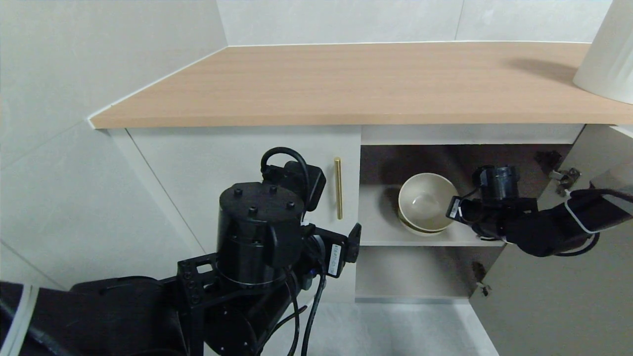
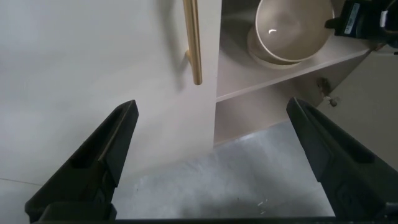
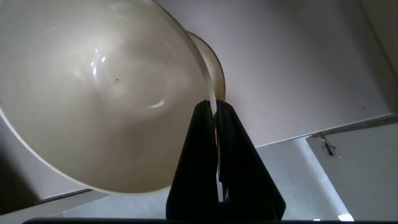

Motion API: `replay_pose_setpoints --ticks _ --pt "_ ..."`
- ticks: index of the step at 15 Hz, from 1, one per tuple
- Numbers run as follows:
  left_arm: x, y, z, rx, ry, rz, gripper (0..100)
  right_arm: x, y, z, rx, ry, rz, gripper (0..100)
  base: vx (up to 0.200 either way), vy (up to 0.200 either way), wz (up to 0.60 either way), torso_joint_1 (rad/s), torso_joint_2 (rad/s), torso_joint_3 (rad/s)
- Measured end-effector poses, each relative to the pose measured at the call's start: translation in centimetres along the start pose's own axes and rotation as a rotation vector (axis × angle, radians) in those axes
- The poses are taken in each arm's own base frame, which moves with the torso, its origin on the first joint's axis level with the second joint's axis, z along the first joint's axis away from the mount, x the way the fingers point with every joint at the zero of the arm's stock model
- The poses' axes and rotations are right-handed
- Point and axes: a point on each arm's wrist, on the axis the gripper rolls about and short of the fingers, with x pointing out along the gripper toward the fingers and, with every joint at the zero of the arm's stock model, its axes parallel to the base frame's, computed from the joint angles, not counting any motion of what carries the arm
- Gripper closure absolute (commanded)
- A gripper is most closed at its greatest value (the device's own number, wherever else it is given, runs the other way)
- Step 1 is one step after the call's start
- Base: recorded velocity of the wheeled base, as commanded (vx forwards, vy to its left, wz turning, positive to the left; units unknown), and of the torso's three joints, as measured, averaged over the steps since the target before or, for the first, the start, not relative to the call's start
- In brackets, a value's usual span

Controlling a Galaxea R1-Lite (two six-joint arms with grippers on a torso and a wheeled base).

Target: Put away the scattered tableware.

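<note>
- Nearest to us is our left gripper (image 2: 211,109), its fingers (image 2: 106,155) spread wide with nothing between them. It hovers before the closed cabinet door (image 1: 198,163), near that door's brass handle (image 1: 338,188).
- Our right gripper (image 3: 214,112) has its fingers pinching the rim of a cream bowl (image 1: 425,200), one finger inside the wall and one outside.
- The cream bowl is tilted with its opening towards us. It rests on a second dish (image 1: 420,230) on the upper shelf (image 1: 378,225) of the open cabinet compartment.
- The open door (image 1: 544,296) stands to the right, and a wooden countertop (image 1: 346,84) runs above.
</note>
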Motion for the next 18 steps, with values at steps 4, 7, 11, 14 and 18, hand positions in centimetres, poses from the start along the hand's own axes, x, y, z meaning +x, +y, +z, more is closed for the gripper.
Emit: replay_pose_setpoints --ticks 4,7,11,14,18 --pt "0.1 0.1 0.0 -0.001 0.000 0.003 0 0.7 -0.3 -0.1 0.004 0.000 -0.013 100 0.000 0.000 0.00 0.000 0.00 0.000" --pt "0.1 0.1 0.0 -0.002 0.000 0.005 0 1.2 -0.4 -0.4 0.002 0.008 -0.018 100 0.000 0.000 0.00 0.000 0.00 0.000" --pt "0.1 0.2 0.0 -0.002 -0.001 0.006 0 1.4 -0.4 -0.5 0.002 0.011 -0.020 100 0.000 0.000 0.00 0.000 0.00 0.000" --pt "0.1 0.2 0.1 -0.003 -0.001 0.007 0 1.4 -0.4 -0.6 0.002 0.012 -0.021 100 0.000 0.000 0.00 0.000 0.00 0.000" --pt "0.1 0.2 0.1 -0.002 -0.001 0.007 0 1.4 -0.3 -0.6 0.001 0.013 -0.019 0 0.000 0.000 0.00 0.000 0.00 0.000"
